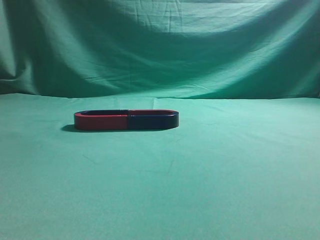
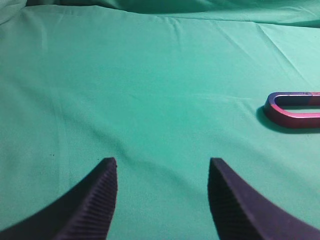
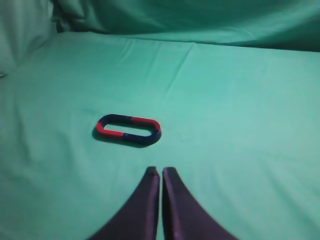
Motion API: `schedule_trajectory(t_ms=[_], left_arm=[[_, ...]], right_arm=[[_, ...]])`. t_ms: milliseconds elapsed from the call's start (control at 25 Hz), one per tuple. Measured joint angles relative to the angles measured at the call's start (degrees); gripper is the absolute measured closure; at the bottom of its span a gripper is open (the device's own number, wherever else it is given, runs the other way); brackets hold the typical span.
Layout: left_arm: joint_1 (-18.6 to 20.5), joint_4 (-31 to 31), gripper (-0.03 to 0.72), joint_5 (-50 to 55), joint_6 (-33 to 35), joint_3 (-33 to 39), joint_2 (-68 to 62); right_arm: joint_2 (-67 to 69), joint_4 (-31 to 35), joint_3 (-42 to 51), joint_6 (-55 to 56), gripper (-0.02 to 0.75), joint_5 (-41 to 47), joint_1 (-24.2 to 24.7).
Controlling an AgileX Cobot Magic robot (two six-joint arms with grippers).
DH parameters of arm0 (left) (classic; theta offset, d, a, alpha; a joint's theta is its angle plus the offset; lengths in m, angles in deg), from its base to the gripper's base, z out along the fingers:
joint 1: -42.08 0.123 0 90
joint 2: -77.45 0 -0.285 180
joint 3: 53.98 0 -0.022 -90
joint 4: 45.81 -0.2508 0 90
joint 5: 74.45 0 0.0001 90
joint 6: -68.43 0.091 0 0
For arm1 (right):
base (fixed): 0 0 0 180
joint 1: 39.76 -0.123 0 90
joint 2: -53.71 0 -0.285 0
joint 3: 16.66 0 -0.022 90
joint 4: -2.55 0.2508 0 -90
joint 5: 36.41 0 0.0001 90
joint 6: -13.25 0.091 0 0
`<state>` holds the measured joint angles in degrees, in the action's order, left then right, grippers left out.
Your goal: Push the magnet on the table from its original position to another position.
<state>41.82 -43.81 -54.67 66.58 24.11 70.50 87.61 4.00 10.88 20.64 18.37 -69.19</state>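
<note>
Two flat U-shaped magnets lie end to end as one closed oval on the green table (image 1: 210, 180). The magnet (image 1: 152, 121) is the right half, with a dark navy near face and a red far arm. In the right wrist view it (image 3: 148, 136) lies ahead of my right gripper (image 3: 161, 171) and slightly to its left, with bare cloth between them. That gripper is shut and empty. My left gripper (image 2: 162, 162) is open and empty over bare cloth. Neither gripper shows in the exterior view.
The other magnet (image 1: 100, 121), with a red near face, is the oval's left half. Its bend shows at the right edge of the left wrist view (image 2: 292, 116). A wrinkled green cloth backdrop (image 1: 165, 45) hangs behind the table.
</note>
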Motion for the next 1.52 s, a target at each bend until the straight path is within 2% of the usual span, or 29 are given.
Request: schedule_trajectory(t_ms=[440, 600, 760, 1000, 1240, 1360, 1520], left_arm=[[0.0, 0.0, 0.316, 0.0, 0.0, 0.0, 0.0], [0.0, 0.0, 0.316, 0.0, 0.0, 0.0, 0.0], [0.0, 0.0, 0.316, 0.0, 0.0, 0.0, 0.0], [0.0, 0.0, 0.316, 0.0, 0.0, 0.0, 0.0], [0.0, 0.0, 0.316, 0.0, 0.0, 0.0, 0.0], [0.0, 0.0, 0.316, 0.0, 0.0, 0.0, 0.0], [0.0, 0.0, 0.316, 0.0, 0.0, 0.0, 0.0]], right_arm=[[-16.2, -0.11, 6.68, -1.65, 0.738, 3.27, 0.0], [-19.71, -1.37, 12.11, -1.65, 0.738, -2.27, 0.0], [-22.4, -4.6, 20.94, -1.67, 0.738, -12.96, 0.93], [-26.49, -6.18, 35.01, -1.67, 0.738, -28.08, 12.12], [-26.86, -6.43, 45.72, -1.67, 0.738, -34.43, 22.86], [-26.86, -6.43, 49.23, -1.67, 0.738, -35.3, 25.2], [-26.86, -6.43, 51.14, -1.67, 0.738, -35.3, 25.79]])
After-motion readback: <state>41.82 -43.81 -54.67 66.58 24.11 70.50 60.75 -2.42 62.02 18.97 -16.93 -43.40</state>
